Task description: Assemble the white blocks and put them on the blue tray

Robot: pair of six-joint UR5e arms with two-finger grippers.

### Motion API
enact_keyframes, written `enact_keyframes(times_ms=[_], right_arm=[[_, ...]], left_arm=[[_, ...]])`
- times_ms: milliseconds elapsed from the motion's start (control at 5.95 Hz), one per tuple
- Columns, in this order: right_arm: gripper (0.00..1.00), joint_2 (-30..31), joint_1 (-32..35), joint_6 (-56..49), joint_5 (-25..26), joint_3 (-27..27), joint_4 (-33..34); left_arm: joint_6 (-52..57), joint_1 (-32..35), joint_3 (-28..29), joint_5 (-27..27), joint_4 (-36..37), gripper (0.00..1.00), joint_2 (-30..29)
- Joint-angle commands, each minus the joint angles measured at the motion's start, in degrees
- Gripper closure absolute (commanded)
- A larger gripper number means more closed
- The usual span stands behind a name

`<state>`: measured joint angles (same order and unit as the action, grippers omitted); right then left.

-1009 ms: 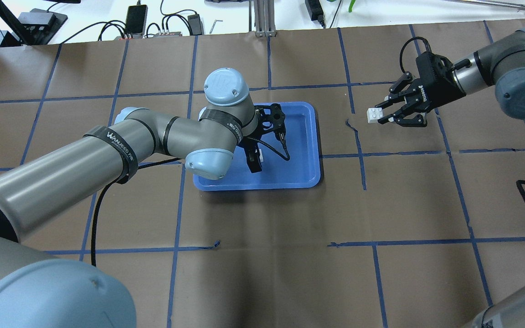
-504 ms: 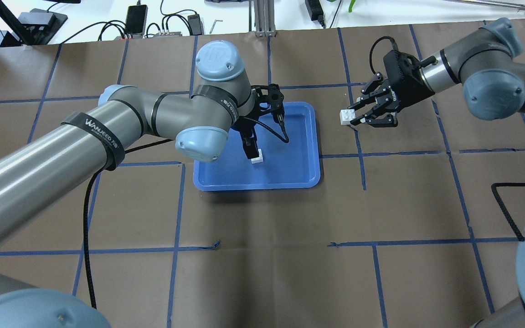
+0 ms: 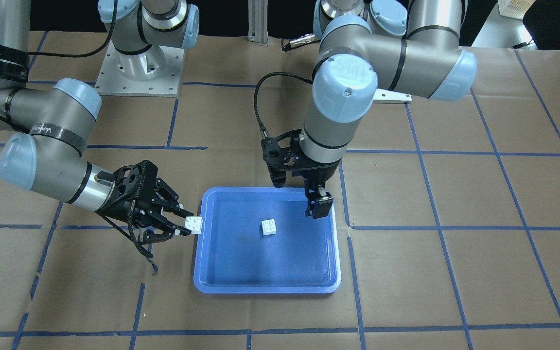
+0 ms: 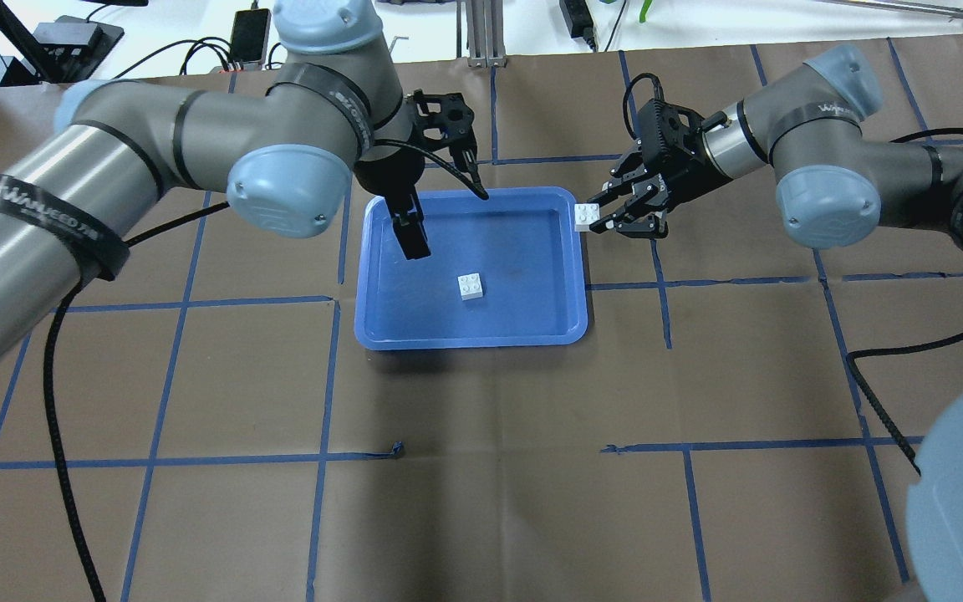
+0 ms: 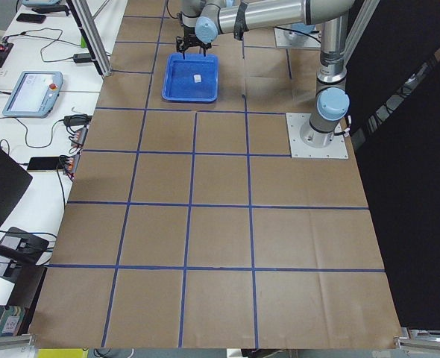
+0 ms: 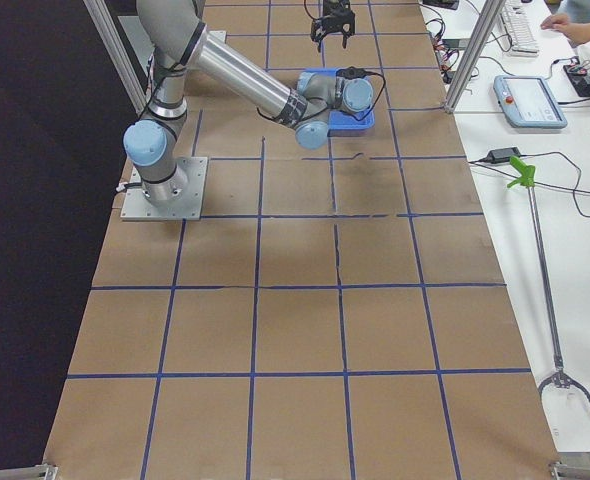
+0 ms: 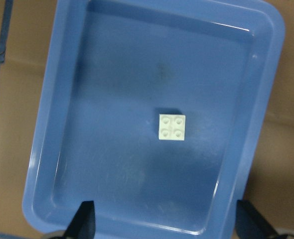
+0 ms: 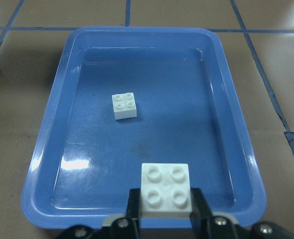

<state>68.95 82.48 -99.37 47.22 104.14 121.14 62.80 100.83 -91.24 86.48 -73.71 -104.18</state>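
The white block (image 4: 588, 216) looks light, stiff and slick, clamped by its flat sides in the jaws of the right gripper (image 4: 608, 219), while the jaws of the left gripper (image 4: 413, 242) hang apart over the blue tray (image 4: 381, 336).

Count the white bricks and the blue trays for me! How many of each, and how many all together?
Blue tray: 1
White blocks: 2, the loose block lying in the tray and the held block between the jaws of the right gripper
Total: 3
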Motion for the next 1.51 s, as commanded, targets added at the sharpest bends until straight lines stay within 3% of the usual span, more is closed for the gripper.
enact_keyframes(times_ms=[0,168,336,673,1009,1345], right_arm=[[0.69,-0.1,2.5,4.4,0.0,1.0,3.9],[0.69,-1.3,5.0,12.0,0.0,2.1,11.2],[0.69,-3.0,7.8,19.4,0.1,3.3,19.7],[0.69,-7.3,10.5,23.7,0.8,5.9,30.1],[0.69,-10.5,10.8,23.7,1.0,7.3,36.2],[0.69,-11.0,11.5,23.7,1.0,9.1,38.2]], left_arm=[[-9.8,-6.7,-0.2,1.4,-9.6,0.01,9.0],[-17.7,-9.6,-0.4,4.8,-12.5,0.01,12.3],[-29.0,-10.1,-0.1,4.9,-14.0,0.01,14.8],[-47.5,-10.3,0.1,5.2,-14.7,0.01,17.4],[-51.6,-10.8,0.6,4.4,-15.6,0.01,18.6],[-53.4,-11.0,1.0,5.1,-15.5,0.01,19.4]])
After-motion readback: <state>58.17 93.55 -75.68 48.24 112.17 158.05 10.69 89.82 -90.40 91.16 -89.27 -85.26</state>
